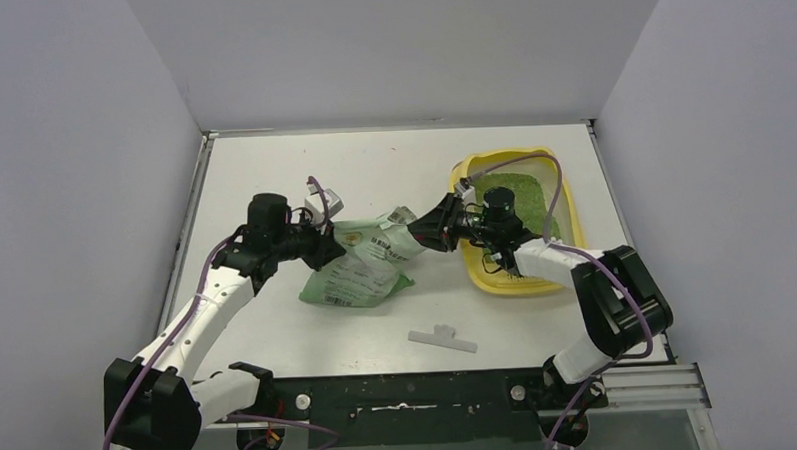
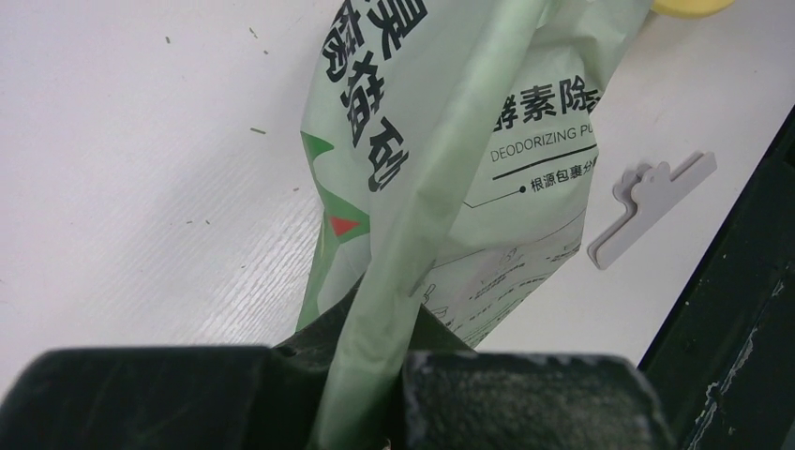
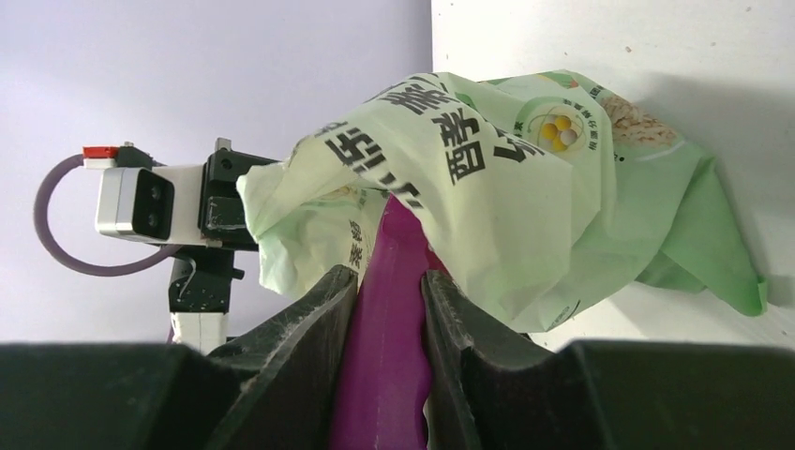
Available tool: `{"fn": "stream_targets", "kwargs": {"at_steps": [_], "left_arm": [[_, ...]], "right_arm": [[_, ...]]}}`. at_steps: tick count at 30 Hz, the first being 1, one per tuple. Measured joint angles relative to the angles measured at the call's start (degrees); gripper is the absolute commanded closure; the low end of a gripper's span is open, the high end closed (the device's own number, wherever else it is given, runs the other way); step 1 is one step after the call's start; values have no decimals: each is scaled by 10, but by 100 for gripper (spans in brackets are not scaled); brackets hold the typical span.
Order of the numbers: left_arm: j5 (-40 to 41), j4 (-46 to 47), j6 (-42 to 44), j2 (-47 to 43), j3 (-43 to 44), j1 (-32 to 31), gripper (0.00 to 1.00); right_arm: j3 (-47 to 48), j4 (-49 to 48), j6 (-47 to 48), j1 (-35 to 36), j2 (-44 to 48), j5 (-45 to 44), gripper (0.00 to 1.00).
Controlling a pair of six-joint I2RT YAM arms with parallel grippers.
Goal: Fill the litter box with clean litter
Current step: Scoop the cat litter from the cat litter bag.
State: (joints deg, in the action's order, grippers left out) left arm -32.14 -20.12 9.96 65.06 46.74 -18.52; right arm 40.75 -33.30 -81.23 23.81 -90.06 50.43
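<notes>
Mid-table, my left gripper pinched light-green printed plastic bag; right gripper clamped magenta plastic scoop, tip hidden in bag. Shallow yellow plastic litter box at right held fine green granules. Scooping step, I judged; next, level carry to box

litter box: yellow | clean litter: bright green | bag: pale green, black print, red triangle | scoop: magenta | clip: light grey | worktop: white
</notes>
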Motion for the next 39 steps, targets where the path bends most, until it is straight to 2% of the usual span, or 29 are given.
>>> {"fn": "stream_targets", "kwargs": {"at_steps": [7,21,28,39], "left_arm": [[-16,12,5,-1,0,2,100],[-82,153,-37,9,-22,-2,100],[-120,118,40,9,-23,-4,100],[-142,99,84,9,-24,-10,100]], "right_arm": [[-18,14,-2,-39,45,9,100],[-36,43,-7,-142,150,49,100],[-71,64,-9,-200,189,69,100],[-87,72,-9,-209,199,81,100]]}}
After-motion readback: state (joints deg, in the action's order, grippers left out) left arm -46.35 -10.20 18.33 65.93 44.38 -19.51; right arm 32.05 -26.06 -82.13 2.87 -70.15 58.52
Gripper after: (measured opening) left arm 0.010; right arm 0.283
